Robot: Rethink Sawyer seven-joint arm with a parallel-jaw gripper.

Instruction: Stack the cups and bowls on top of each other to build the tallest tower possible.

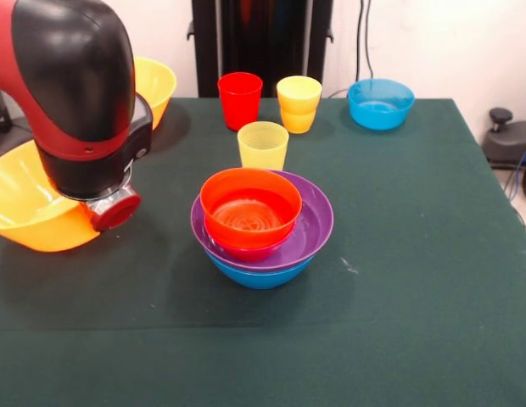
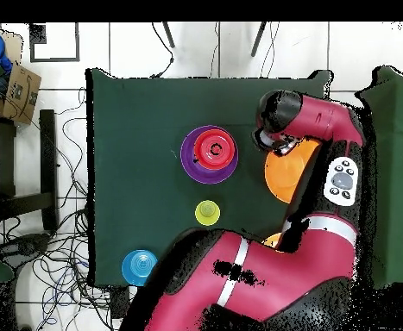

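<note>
Upright, tower (image 1: 261,222) mouth-up centre-table

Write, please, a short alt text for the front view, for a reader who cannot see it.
A tower of nested bowls, blue lowest, then purple, orange-red on top, stands mid-table on a green cloth. The robot arm hangs at left over a large yellow bowl. Behind are three cups and a blue bowl.
</note>
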